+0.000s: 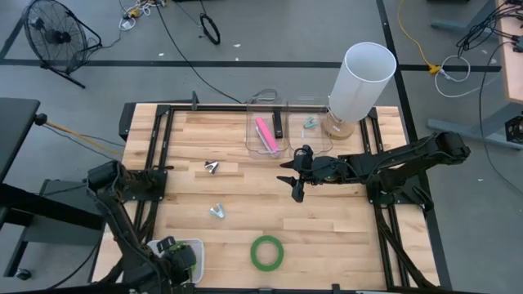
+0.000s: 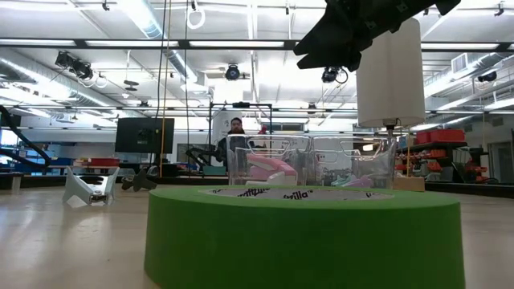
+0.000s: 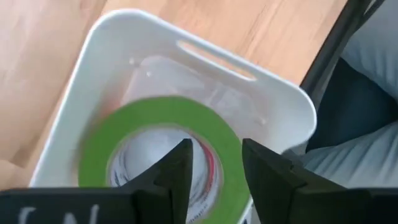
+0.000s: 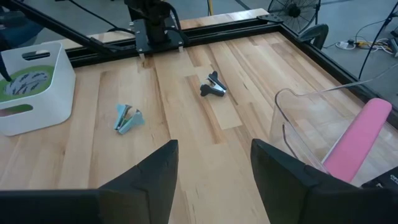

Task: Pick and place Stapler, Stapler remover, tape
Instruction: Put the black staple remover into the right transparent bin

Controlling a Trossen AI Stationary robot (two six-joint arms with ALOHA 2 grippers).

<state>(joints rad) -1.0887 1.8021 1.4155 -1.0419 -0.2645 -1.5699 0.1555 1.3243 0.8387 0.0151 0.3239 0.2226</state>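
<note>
One green tape roll lies flat on the table near its near edge and fills the low view's foreground. A second green roll lies in the white bin at the near left corner, and a red edge shows inside its ring. My left gripper is open over this roll, one finger above the hole and one outside the ring wall; I see no touch. My right gripper is open and empty above the table's middle. A pink stapler lies in a clear container.
A dark staple remover and a light blue one lie on the table left of centre. Two clear containers stand at the far middle, one with a light blue remover. A tall white cylinder stands beside them.
</note>
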